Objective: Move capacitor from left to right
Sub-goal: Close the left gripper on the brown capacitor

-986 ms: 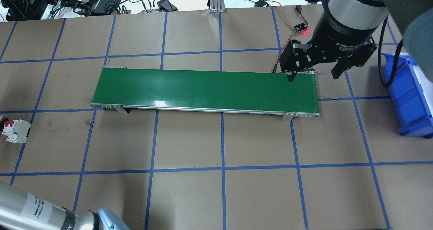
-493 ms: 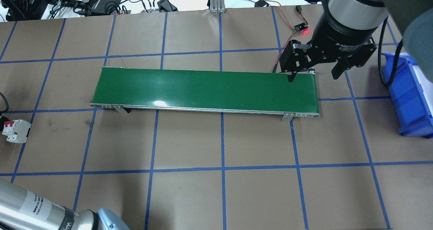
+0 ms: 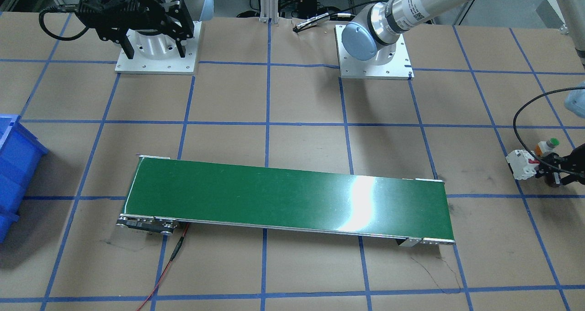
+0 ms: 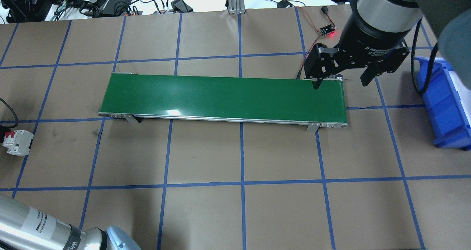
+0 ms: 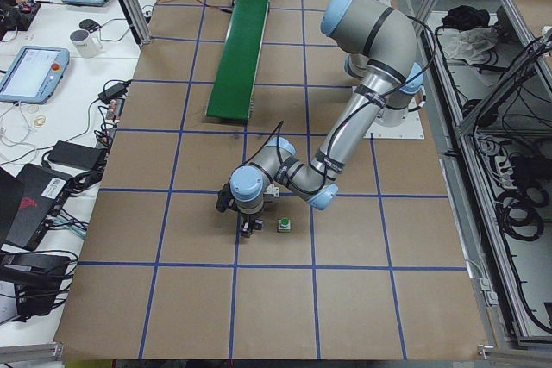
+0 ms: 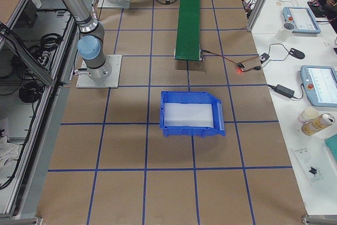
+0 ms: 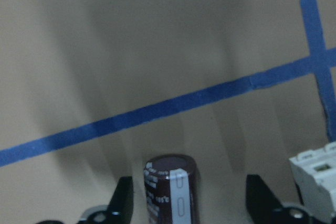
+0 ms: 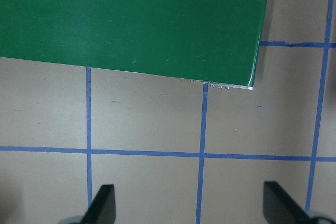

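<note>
The capacitor (image 7: 169, 190), a dark brown stubby cylinder with a pale stripe, lies on its side on the paper between the fingers of my left gripper (image 7: 191, 198). The jaws are open and do not touch it; it is nearer the view-left finger (image 7: 123, 203). In the front-facing view the left gripper (image 3: 555, 170) hangs low at the table's far right edge, beside the white breaker (image 3: 521, 164). My right gripper (image 4: 341, 82) is open and empty, above the right end of the green conveyor belt (image 4: 224, 97).
The white breaker with red switches (image 4: 16, 142) lies at the left table edge and shows in the left wrist view (image 7: 315, 174). A green-capped button (image 3: 548, 145) stands behind it. A blue bin (image 4: 447, 103) stands at the right. A sensor board with red wire (image 4: 327, 30) lies behind the belt.
At the overhead view's left edge the left arm's black cable has come further into view near the breaker. The right arm and the belt have not moved.
</note>
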`<control>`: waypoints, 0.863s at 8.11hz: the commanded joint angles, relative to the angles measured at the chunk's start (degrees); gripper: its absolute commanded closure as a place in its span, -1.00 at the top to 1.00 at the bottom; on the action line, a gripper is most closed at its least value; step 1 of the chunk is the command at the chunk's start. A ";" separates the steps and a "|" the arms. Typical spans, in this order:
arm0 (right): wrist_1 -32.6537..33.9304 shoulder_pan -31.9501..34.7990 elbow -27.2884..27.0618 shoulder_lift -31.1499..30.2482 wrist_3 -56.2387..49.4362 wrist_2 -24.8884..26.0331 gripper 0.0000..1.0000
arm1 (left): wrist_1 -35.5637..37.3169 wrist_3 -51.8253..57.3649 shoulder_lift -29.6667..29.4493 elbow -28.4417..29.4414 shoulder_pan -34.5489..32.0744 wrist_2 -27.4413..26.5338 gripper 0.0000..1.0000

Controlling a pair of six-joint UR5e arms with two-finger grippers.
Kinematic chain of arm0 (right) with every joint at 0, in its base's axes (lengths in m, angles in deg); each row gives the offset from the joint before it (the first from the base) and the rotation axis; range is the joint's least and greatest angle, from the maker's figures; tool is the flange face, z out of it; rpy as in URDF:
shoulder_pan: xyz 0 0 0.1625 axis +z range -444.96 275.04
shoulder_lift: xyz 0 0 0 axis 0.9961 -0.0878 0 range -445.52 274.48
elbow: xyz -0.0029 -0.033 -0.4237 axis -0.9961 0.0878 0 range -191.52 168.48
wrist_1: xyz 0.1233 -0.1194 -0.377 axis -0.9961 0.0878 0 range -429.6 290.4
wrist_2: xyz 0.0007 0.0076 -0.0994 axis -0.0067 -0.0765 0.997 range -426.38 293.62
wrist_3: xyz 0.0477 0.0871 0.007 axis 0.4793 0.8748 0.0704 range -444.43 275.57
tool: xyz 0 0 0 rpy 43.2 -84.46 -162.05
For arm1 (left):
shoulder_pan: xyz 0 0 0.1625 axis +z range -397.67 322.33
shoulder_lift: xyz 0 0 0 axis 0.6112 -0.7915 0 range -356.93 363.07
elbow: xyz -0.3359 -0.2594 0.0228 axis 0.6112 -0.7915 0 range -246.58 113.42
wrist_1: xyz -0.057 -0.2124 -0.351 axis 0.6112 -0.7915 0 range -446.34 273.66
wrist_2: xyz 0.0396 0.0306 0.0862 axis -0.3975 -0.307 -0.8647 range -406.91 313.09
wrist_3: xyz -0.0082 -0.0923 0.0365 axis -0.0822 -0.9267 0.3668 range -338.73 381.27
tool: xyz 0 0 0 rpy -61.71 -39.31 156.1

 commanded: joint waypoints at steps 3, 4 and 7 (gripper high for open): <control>0.00 0.09 0.00 0.00 0.00 0.00 1.00 | 0.24 -1.63 0.13 0.66 0.00 -5.65 -1.00; 0.00 0.09 0.00 0.00 0.00 0.00 1.00 | 0.06 -2.60 0.74 0.92 0.00 -7.39 -1.00; 0.00 0.00 0.00 0.00 0.00 0.00 1.00 | -5.27 -6.98 9.14 0.93 -0.26 -10.49 -1.00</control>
